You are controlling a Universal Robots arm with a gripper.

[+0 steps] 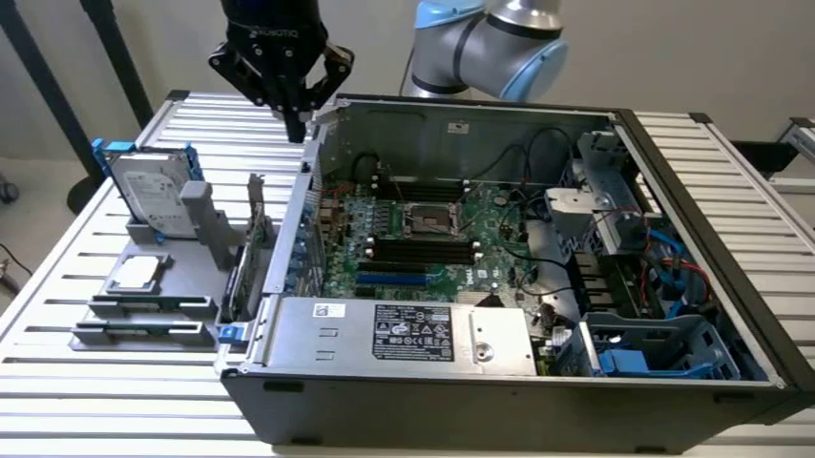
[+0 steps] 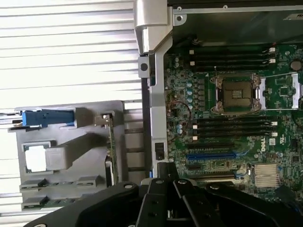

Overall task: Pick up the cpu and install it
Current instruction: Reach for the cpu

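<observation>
Silver-grey and flat, the cpu (image 1: 137,273) was seen lying in a grey holder (image 1: 191,329) on the slatted bench (image 1: 76,401), at the exterior view's left, just beside the opened computer case (image 1: 510,405). The black gripper (image 1: 297,129) was held above the far corner of the case's wall, well apart from the cpu. Its fingers (image 1: 294,119) were pressed together with nothing between them. Inside the case, the motherboard socket (image 1: 430,221) was seen between rows of memory slots.
</observation>
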